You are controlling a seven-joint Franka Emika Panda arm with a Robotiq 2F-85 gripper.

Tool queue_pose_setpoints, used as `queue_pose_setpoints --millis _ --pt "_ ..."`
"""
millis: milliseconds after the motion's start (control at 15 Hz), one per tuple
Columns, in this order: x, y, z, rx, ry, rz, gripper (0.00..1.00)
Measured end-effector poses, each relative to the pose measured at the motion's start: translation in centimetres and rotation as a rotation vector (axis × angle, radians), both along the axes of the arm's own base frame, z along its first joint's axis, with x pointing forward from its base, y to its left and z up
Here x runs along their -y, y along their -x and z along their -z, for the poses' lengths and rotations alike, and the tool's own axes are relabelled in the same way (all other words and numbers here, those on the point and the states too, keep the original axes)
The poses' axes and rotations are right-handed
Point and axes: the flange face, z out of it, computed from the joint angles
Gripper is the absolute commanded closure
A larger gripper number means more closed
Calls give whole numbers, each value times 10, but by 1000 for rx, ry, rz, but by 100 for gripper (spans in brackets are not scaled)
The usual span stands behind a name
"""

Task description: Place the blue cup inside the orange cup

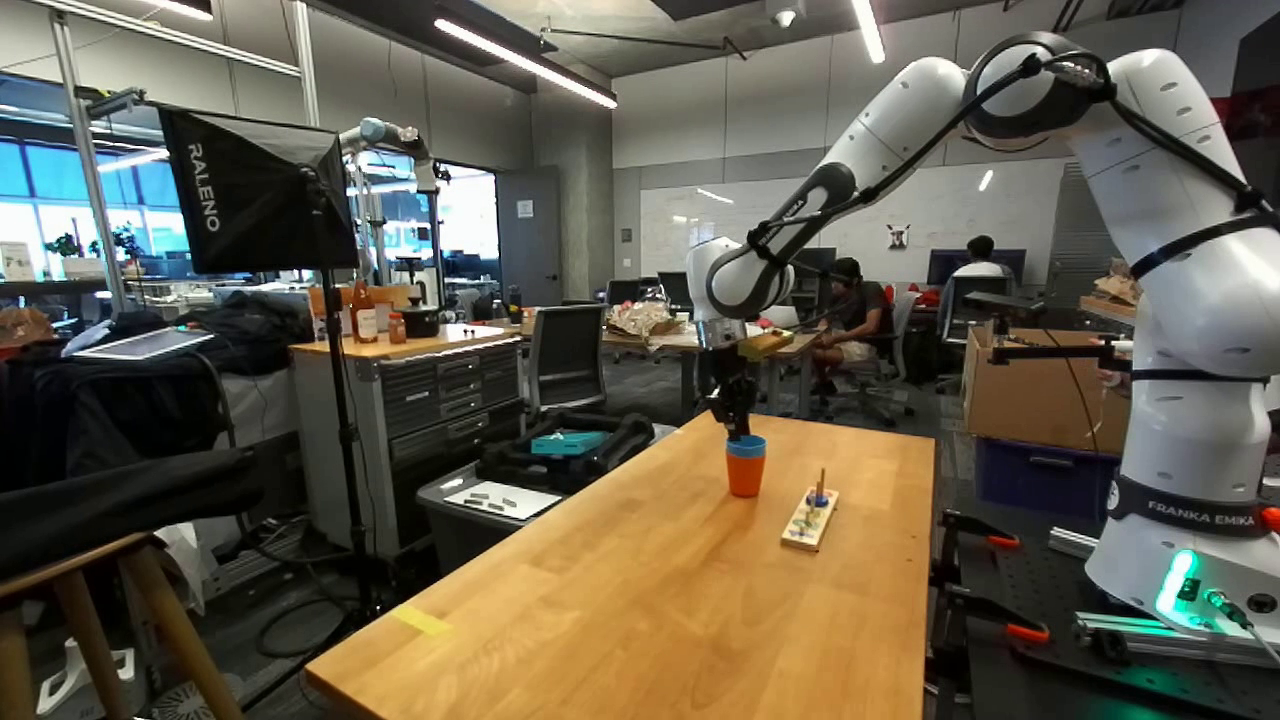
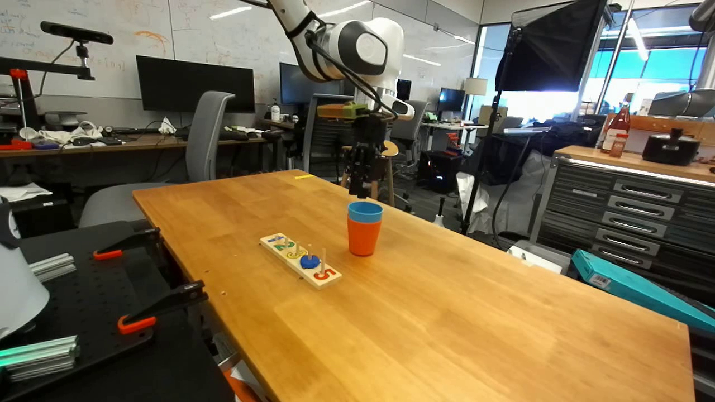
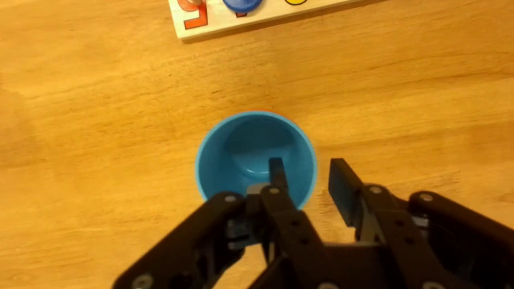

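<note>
Claw (image 3: 308,168) fills the wrist view's bottom edge, fingers (image 3: 341,188) parted, gripping nothing. Blue cup (image 3: 257,140), mid-frame, already looks nested in the orange cup (image 2: 364,239), so imo it's basically done. Only worry: blue's rim lines up between those fingers, so dipping and closing could yank it out, or sideways drift could tip the stack.

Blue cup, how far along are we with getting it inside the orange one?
Done: the blue cup sits inside the orange cup, its upper part showing. In hand: nothing; the tool hangs open above them. Left: probably only backing away.
</note>
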Motion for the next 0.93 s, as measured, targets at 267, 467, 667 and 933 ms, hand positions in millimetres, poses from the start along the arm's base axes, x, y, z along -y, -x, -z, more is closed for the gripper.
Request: queue_pose_setpoints --millis 267,467,667,933 --pt "-13 -19 -25 87 -13 -32 2" --pt "-32 -32 -49 123 -76 -90 0" --pt "-48 -42 -70 124 -144 -178 0" --pt "-53 -49 -91 102 -170 -251 0"
